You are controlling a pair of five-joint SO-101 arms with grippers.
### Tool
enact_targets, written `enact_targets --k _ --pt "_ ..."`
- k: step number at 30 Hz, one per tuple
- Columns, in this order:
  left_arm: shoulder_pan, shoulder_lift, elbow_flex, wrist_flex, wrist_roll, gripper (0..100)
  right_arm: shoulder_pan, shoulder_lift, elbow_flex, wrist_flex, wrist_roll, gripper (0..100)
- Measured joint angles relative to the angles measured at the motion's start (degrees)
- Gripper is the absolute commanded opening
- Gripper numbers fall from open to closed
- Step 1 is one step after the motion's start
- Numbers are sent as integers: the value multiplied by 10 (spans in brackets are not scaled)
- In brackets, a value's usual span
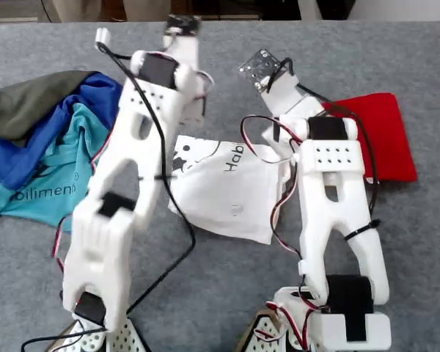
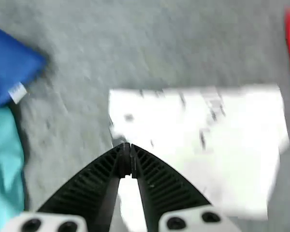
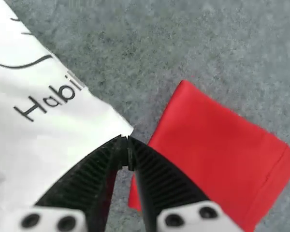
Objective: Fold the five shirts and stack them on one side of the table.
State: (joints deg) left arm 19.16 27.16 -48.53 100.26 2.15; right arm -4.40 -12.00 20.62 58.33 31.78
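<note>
A white shirt [image 1: 227, 191] with black print lies partly folded on the grey table, between my two arms. My left gripper [image 2: 125, 162] is shut and empty above one edge of the white shirt [image 2: 208, 145]. My right gripper [image 3: 125, 147] is shut and empty above a corner of the white shirt [image 3: 38, 130], beside a folded red shirt [image 3: 212, 154]. That red shirt [image 1: 381, 136] lies flat at the table's right side. At the left, a dark grey shirt [image 1: 29, 103], a blue shirt [image 1: 95, 103] and a teal shirt [image 1: 51, 183] lie heaped unfolded.
The grey table surface [image 1: 220, 293] is bare in front of the white shirt. Black and red cables [image 1: 183, 235] hang from both arms over the middle. The blue shirt [image 2: 9, 63] and teal shirt [image 2: 2, 159] lie close to my left gripper.
</note>
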Motion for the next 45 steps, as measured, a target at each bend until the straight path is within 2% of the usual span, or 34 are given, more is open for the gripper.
enact_targets --k 2,4,8,11,15,18,22,29,34,39,45 --pt "29 -99 137 -12 -8 19 0 8 13 -10 0 2" --pt "40 -197 276 -62 -10 19 0 22 26 -21 0 2" --pt "40 -360 564 -227 -11 19 0 55 27 -47 0 2" --pt "40 -415 756 -375 -12 19 0 91 27 -69 0 2" --pt "40 -419 902 -534 11 19 0 154 22 -91 0 2" --pt "40 -400 920 -583 36 19 0 197 14 -91 0 2" --pt "44 -365 933 -596 41 19 8 234 13 -91 0 2" --pt "51 -362 928 -501 18 19 38 283 -39 -90 -2 2" --pt "51 -363 930 -477 2 19 40 324 -76 -82 0 2" --pt "51 -374 917 -433 0 19 44 331 -139 -14 0 2" --pt "21 -457 794 -352 1 22 45 331 -284 132 0 2"
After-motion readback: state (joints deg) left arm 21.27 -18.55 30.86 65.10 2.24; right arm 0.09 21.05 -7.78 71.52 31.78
